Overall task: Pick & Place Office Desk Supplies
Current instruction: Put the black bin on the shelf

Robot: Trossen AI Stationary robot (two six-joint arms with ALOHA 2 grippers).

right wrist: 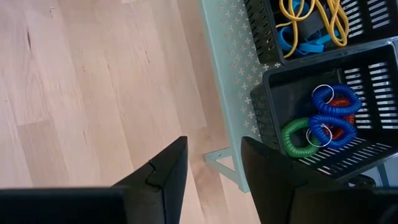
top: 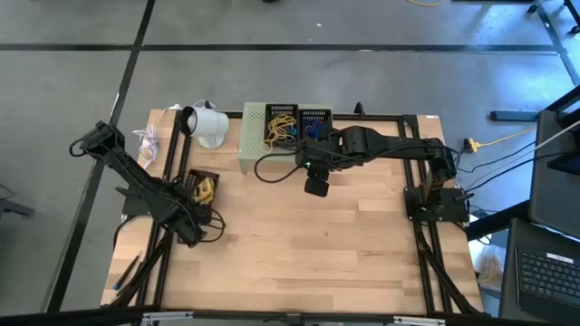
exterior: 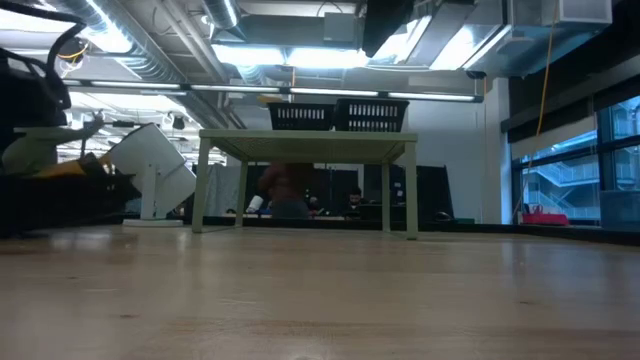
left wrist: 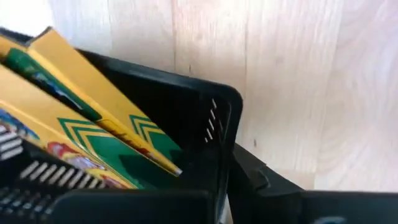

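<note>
The left hand (top: 193, 232) sits low at the left side of the worktop (top: 308, 244), right beside a black mesh tray (top: 201, 186) that holds the yellow boxes (left wrist: 93, 118). In the left wrist view the tray's corner fills the foreground and the boxes lean inside it, their long sides running slantwise across the tray. The hand's fingers are not clearly visible there, but they read as closed; whether they pinch the tray's rim or anything else cannot be told.

The right hand (right wrist: 211, 168) hovers above the worktop just in front of the pale green stand (right wrist: 233, 81), its two fingers partly spread with bare wood between them and nothing held. Two more mesh trays rest on that stand. One tray (right wrist: 373, 99) holds blue coil rings (right wrist: 333, 102), a green coil ring (right wrist: 292, 138) and a red one mostly hidden under the blue. The other tray (right wrist: 264, 28) holds yellow bands (right wrist: 311, 12) and blue bands (right wrist: 298, 40).

The relation that matters: the coil rings lie ahead of the right hand, past the stand's edge and higher than the worktop, so this arm is much nearer them. The left arm is the only one near the boxes.
</note>
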